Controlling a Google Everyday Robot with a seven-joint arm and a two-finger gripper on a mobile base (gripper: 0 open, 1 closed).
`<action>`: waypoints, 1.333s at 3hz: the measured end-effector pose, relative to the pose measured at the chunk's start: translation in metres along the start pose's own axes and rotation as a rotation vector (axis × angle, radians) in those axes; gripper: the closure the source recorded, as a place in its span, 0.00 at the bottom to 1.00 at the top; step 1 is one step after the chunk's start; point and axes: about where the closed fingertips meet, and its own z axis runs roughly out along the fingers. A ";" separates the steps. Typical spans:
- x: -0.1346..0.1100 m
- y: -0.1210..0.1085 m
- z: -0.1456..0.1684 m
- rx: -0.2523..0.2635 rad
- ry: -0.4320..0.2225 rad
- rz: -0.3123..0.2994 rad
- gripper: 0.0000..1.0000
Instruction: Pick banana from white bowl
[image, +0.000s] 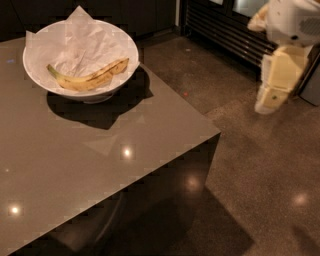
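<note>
Long yellow brown-streaked banana (89, 78) lies on crumpled white paper (85, 42) in a wide white bowl (107, 90), upper left. Cream gripper (270, 103) hangs well apart, upper right, holding nothing; it is fully open. Reaching in could snag paper or tip the bowl.

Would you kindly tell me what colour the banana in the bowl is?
The banana is yellow with brown-black streaks, in the camera view; the gripper hangs far right.
</note>
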 end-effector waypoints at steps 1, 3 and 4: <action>-0.036 -0.037 -0.001 0.012 -0.018 -0.118 0.00; -0.096 -0.067 0.005 0.065 -0.026 -0.271 0.00; -0.110 -0.088 0.006 0.091 -0.057 -0.298 0.00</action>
